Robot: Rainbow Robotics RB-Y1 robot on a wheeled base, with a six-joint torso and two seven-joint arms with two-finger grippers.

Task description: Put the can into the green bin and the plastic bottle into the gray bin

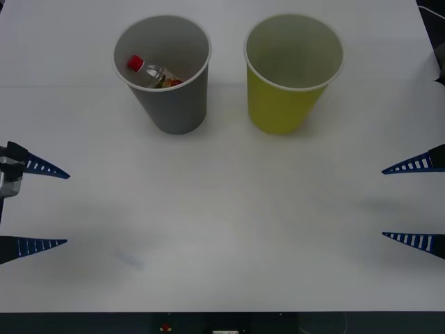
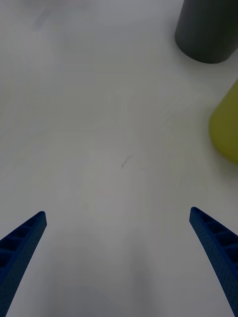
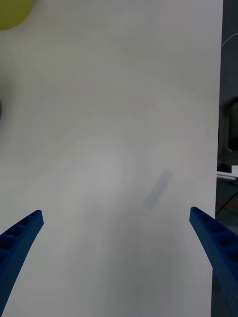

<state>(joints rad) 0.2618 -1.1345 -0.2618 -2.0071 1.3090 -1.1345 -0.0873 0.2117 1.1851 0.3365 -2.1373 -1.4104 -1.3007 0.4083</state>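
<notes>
The plastic bottle (image 1: 154,74) is lying inside the gray bin (image 1: 170,104), beside the green bin (image 1: 285,104); the left tool (image 1: 33,207) and right tool (image 1: 416,203) are hovering spread apart over the table (image 1: 222,229).

The left gripper (image 3: 116,218) hangs open over the white table (image 3: 114,99), with the green bin (image 3: 14,11) far off at the picture's edge.
</notes>
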